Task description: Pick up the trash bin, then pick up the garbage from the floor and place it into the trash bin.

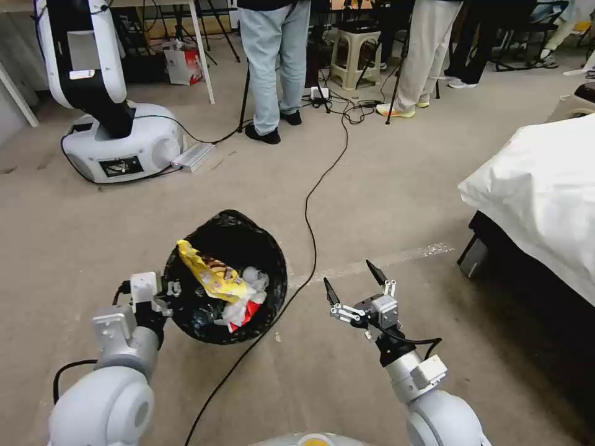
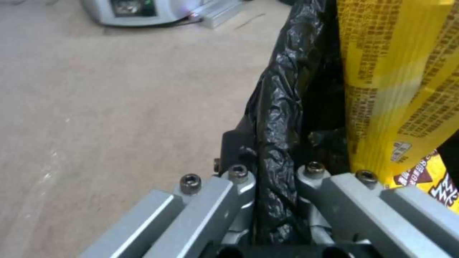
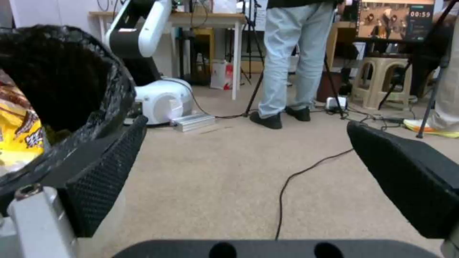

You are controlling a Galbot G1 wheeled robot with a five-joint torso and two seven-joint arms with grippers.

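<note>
Black-lined trash bin (image 1: 273,272) rim pinched by left pincer (image 1: 168,290); right pincer (image 1: 354,286) released over bare carpet.

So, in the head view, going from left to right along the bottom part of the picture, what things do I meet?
Left gripper, clamped on the bin's rim → trash bin, holding a yellow wrapper → black cable on the floor → right gripper, open and empty → bed with a white cover.
</note>
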